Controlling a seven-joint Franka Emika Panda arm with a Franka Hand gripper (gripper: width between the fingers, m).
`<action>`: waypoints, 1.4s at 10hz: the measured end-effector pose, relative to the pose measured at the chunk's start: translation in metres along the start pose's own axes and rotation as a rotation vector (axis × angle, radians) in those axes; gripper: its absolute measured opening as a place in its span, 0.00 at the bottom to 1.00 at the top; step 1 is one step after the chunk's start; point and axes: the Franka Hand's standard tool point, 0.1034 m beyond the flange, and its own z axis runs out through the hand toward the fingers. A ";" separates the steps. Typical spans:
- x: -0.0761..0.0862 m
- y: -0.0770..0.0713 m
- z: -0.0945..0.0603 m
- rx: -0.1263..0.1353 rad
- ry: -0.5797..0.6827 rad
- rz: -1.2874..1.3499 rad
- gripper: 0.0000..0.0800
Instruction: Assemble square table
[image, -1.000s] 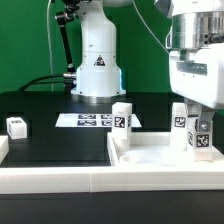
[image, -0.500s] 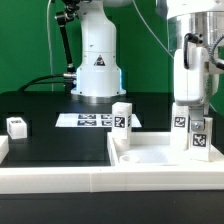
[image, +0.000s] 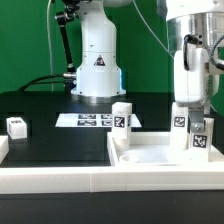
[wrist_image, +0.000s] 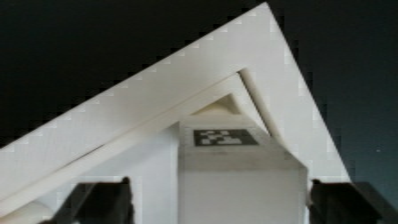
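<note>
The white square table slab (image: 150, 155) lies at the exterior view's right, and the wrist view shows its corner (wrist_image: 160, 110). One tagged leg (image: 121, 117) stands on its far left corner, and two more legs (image: 180, 122) (image: 201, 140) stand at its right. My gripper (image: 190, 110) hangs right over those two. In the wrist view a tagged leg (wrist_image: 240, 175) stands upright between the dark fingers (wrist_image: 98, 200) of the gripper (wrist_image: 222, 205). A gap shows on each side, so the gripper is open. Another leg block (image: 16, 126) sits on the black table at far left.
The arm's white base (image: 97, 65) stands at the back with cables beside it. The marker board (image: 85, 120) lies in front of the base. A long white rail (image: 60, 176) runs along the front edge, with a raised end (image: 3, 150) at the left.
The hand has turned about its vertical axis above the right-hand legs, showing a narrower side now. The near right leg has turned with the hand; the other legs and the slab have stayed where they were.
</note>
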 end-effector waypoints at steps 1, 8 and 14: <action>-0.004 -0.001 -0.001 -0.004 -0.003 -0.065 0.77; -0.009 -0.002 0.001 0.020 0.001 -0.607 0.81; 0.004 -0.012 -0.003 -0.043 0.055 -1.273 0.81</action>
